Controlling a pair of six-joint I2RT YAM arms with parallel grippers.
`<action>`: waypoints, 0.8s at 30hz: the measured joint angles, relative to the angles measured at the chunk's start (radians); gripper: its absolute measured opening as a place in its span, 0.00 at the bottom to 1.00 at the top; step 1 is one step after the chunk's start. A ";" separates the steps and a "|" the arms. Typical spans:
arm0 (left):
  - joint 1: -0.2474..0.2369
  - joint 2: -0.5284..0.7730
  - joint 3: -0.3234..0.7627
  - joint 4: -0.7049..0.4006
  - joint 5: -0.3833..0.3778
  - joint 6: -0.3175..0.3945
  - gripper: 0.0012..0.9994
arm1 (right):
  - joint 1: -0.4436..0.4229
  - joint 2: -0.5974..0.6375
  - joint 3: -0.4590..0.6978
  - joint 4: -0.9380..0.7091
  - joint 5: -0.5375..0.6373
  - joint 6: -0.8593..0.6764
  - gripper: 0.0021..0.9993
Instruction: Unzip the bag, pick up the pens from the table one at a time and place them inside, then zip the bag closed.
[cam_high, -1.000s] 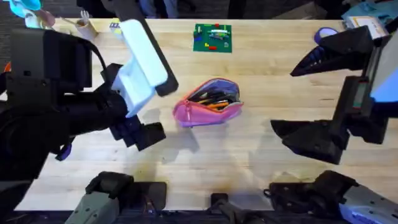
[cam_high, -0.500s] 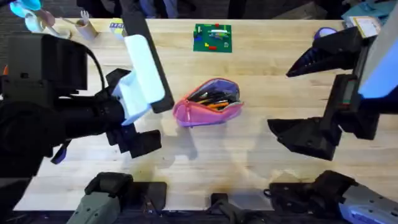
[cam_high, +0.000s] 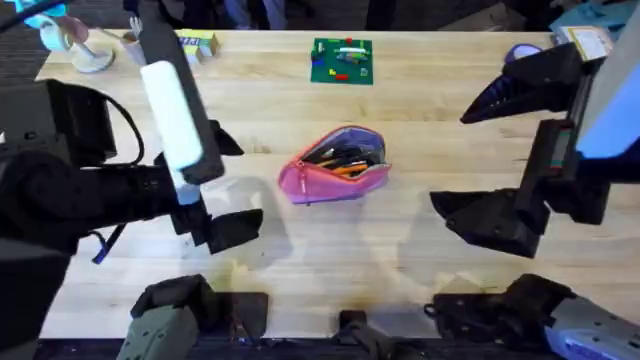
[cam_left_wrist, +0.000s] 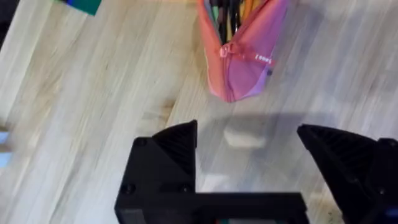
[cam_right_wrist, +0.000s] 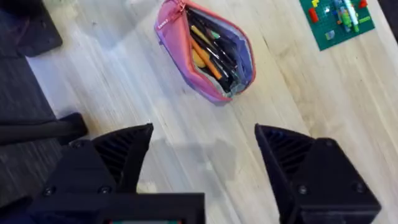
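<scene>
The pink bag (cam_high: 335, 168) lies unzipped in the middle of the table (cam_high: 400, 270), with pens (cam_high: 345, 156) showing through its opening. My left gripper (cam_high: 238, 185) hovers open to the left of the bag, apart from it. The left wrist view has the bag's end (cam_left_wrist: 242, 59) and zipper pull beyond the spread fingers (cam_left_wrist: 180, 146). My right gripper (cam_high: 470, 160) stands wide open to the right of the bag and holds nothing. From the right wrist the open bag (cam_right_wrist: 180, 50) shows orange and dark pens (cam_right_wrist: 211, 53) lying inside, beyond that gripper (cam_right_wrist: 204, 140).
A green board with small bricks (cam_high: 342, 60) lies at the back centre. A yellow box (cam_high: 200, 42) and a dish (cam_high: 85, 55) sit at the back left, and a purple item (cam_high: 520, 55) at the back right.
My left arm has turned a little, almost in place, with its gripper still open. The right arm and the bag have stayed where they were.
</scene>
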 joint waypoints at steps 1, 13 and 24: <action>0.013 0.011 -0.006 0.000 0.025 0.018 0.99 | 0.000 0.000 0.000 0.000 0.000 0.000 1.00; 0.066 0.169 -0.018 0.005 0.162 0.146 0.99 | 0.000 0.000 0.000 0.003 0.000 0.000 1.00; 0.066 0.239 -0.018 0.007 0.169 0.155 0.99 | 0.000 0.040 0.000 0.034 -0.102 0.062 1.00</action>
